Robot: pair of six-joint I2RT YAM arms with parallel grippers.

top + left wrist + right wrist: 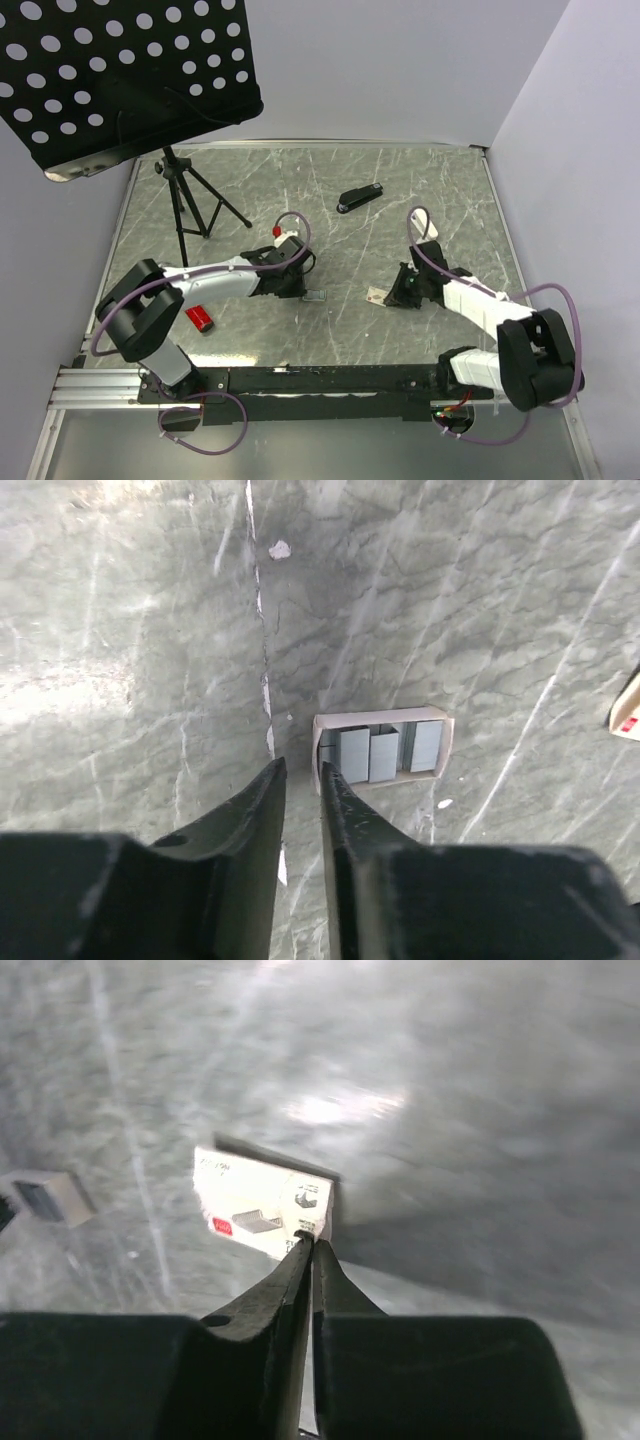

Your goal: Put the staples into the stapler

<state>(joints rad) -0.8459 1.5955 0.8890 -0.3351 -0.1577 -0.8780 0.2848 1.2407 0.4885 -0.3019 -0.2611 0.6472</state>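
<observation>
where the left end effector hangs low over the grey marbled counter, its black fingers stand a narrow slit apart with nothing between them, so it is slightly open. just beyond one fingertip, touching it or all but touching it, lies the small open white cardboard tray of grey metal staples, flat on the counter with several strips side by side inside. a little further to that side, apart from the tray, the right end effector has its own fingers almost pressed together, their tips at the near corner of the tiny pale rectangular staple box with red and grey print; whether they pinch that corner or only touch it i cannot tell. tray and box both sit near the middle of the counter, between the two arms. well apart, toward the far side, lies a long black stapler, and a small red stapler lies beside the left arm's elbow. at the far left corner stands a black perforated music stand on a thin black tripod.
</observation>
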